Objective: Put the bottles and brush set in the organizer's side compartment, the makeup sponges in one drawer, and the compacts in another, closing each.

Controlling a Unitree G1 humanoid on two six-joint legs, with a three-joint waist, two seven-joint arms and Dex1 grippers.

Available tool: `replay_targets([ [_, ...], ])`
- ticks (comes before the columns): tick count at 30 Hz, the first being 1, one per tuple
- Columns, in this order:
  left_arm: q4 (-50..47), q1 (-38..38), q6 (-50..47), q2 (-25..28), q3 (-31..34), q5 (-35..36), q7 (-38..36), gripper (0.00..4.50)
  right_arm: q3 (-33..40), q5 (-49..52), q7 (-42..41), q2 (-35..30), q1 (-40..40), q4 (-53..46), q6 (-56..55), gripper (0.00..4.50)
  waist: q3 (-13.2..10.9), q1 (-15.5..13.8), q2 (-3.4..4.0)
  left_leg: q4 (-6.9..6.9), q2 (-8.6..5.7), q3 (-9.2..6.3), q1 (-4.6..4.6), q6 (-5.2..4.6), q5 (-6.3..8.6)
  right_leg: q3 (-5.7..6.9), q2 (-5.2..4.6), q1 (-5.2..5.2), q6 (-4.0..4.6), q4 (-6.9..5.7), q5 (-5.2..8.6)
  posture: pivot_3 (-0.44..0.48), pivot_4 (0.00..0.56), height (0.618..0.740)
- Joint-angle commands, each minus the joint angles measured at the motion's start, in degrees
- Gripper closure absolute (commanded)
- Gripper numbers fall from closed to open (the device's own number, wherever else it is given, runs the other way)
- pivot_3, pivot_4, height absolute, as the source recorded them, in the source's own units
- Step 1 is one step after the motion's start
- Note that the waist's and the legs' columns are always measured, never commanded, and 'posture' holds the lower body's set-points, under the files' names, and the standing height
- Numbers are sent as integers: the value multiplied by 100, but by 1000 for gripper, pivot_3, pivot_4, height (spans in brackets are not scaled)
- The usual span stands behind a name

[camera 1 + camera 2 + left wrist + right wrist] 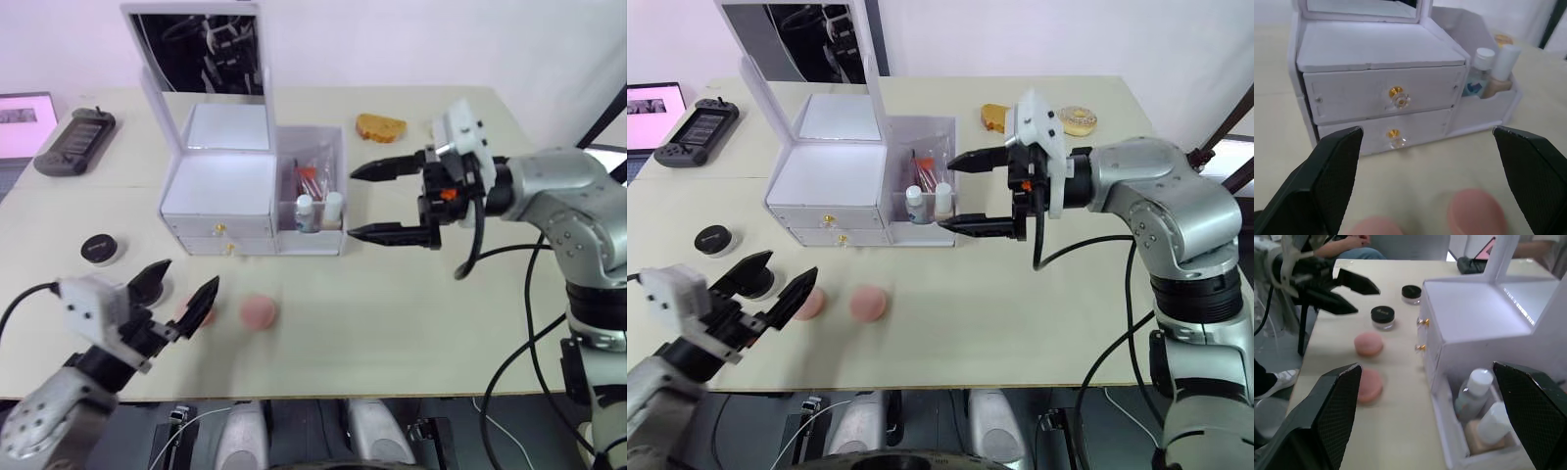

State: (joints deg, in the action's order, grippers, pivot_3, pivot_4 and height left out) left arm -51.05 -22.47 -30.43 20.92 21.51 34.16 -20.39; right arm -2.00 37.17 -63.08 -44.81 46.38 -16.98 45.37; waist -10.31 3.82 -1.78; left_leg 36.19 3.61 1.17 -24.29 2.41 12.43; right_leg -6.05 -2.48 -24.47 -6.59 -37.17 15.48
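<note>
On the pale counter (pixel 411 323) stands the white organizer (pixel 220 196), its mirrored lid (pixel 201 54) raised upright at the back and both of its drawers, each with a gold knob, pushed shut. Its side compartment (pixel 313 186), at 3 o'clock of the drawers, already holds two bottles (pixel 318 211) standing upright at the front and the brush set (pixel 312 174) in its clear sleeve behind them. The right pincer (pixel 377 202) hangs just at 3 o'clock of that compartment, its two black fingers spread well apart and gripping nothing, pointing toward the organizer. Two pink makeup sponges lie on the counter at 6 o'clock of the drawers: one sponge (pixel 259 311) lies free, and the other sponge (pixel 196 311) sits just beside the left pincer (pixel 176 291), whose fingers are also spread apart and empty, with one fingertip (pixel 206 291) over that sponge's edge; whether it touches I cannot tell. A black-lidded compact (pixel 101 249) rests at 9 o'clock of the organizer, and a second compact (pixel 752 280) sits partly hidden behind the left pincer. Toward 12 o'clock on the counter lie a piece of bread (pixel 380 127) and a doughnut (pixel 1078 119), and at 10 o'clock a dark handheld controller (pixel 76 140).
</note>
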Motion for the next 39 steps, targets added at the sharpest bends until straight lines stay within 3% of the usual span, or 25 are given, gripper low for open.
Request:
replay_targets([
  [1, 373, 239, 440, -122, -615, -895, 374, 39, 32, -17, 65, -55, 128, -161, -4, 0, 1, 5, -2, 0, 0, 1, 0, 0, 0, 0, -1, 1, 0, 3, 0, 0, 150, 740],
  [6, 1101, 824, 897, -432, -1192, -1559, 673, 39, 36, -27, 128, -120, 194, -224, 32, 0, 1, 9, -2, -1, 0, 1, -3, 0, 0, 0, -1, 1, -2, 4, -1, 0, 150, 740],
  [7, 1246, 940, 1002, -526, -1248, -1588, 696, 272, 36, -40, 152, -125, 216, -219, 32, 0, 1, 8, -2, -1, 0, 1, -3, 0, 0, 0, -1, 1, -2, 4, -1, 0, 150, 740],
  [9, 1513, 1127, 1182, -664, -1381, -1696, 726, 849, 52, -38, 246, -119, 273, -211, 94, 0, 1, 1, -2, -1, -1, 1, -3, 0, 0, 0, -2, 1, -2, 4, -1, 0, 150, 740],
  [15, 1811, 1354, 1441, -924, -1531, -1983, 908, 3931, 84, 41, 323, -161, 325, -288, 242, 0, 1, -5, -2, -1, -1, 1, -3, 0, 0, 0, -2, 1, -12, 4, -6, 0, 150, 740],
  [27, 1898, 1661, 1419, -1007, -1523, -1832, 846, 3931, 157, 141, 444, -206, 398, -357, 431, 0, 1, -13, -2, -1, -1, 1, -5, 0, 0, 0, -1, 1, -16, 4, -8, 0, 150, 740],
  [30, 1816, 1602, 1437, -1066, -1515, -1725, 836, 3180, 140, 133, 445, -202, 391, -347, 410, 0, 1, -16, -2, -1, -1, 1, -5, 0, 0, 0, -2, 1, -15, 4, -8, 0, 150, 740],
  [33, 1746, 1582, 1430, -1101, -1572, -1754, 861, 1766, 107, 112, 456, -189, 398, -321, 398, 0, 1, -15, -2, -1, -1, 1, -5, 0, 0, 0, -1, 1, -16, 4, -8, 0, 150, 740],
  [39, 1678, 1653, 1443, -1211, -1687, -1870, 974, 1766, 79, 109, 522, -124, 460, -277, 410, 0, 1, -12, -2, 0, -1, 1, -5, 0, 0, 0, -1, 1, -14, 4, -7, 0, 150, 740],
])
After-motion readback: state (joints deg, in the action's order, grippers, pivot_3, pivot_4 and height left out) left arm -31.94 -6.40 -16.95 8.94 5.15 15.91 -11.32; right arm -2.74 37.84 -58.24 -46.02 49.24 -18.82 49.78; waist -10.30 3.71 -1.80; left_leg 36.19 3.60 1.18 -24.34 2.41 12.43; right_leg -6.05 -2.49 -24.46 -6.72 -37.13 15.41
